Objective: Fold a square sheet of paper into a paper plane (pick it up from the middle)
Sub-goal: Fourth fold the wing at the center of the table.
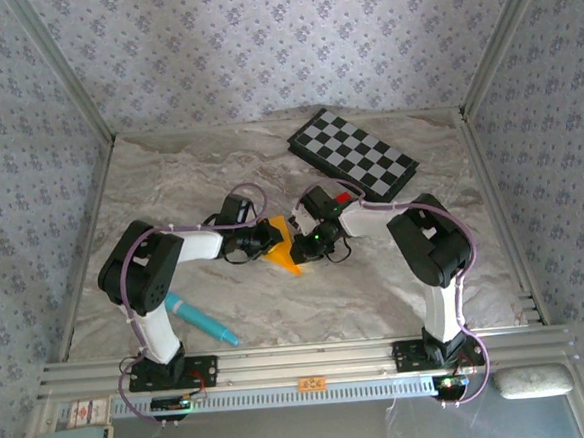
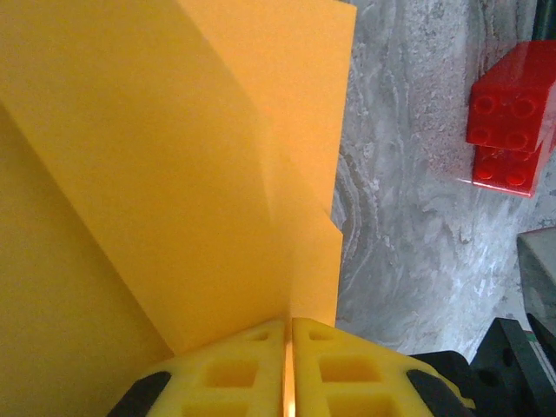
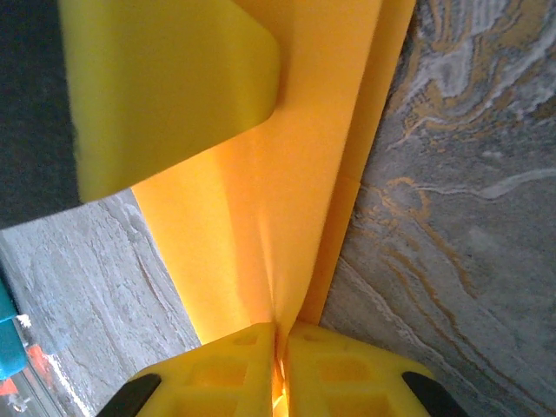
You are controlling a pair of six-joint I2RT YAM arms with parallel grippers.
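The paper (image 1: 285, 253) is orange-yellow and partly folded, with creases and overlapping layers visible in the left wrist view (image 2: 174, 174). It is in the middle of the table (image 1: 219, 174), held between the two arms with one pointed corner toward the near edge. Whether it touches the table I cannot tell.

The left claw (image 1: 263, 239) is clamped on the paper. In its wrist view the yellow fingers (image 2: 288, 347) meet with only the paper's edge between them. The right claw (image 1: 300, 240) is pinched on the paper from the other side, its fingers (image 3: 280, 347) together on a fold, and the sheet (image 3: 287, 174) runs up and away from them.

A red block (image 1: 343, 197) sits on the table just behind the right claw and also shows in the left wrist view (image 2: 512, 122). A checkerboard (image 1: 353, 155) lies farther back on the right. A teal stick (image 1: 204, 320) lies near the left arm's base.
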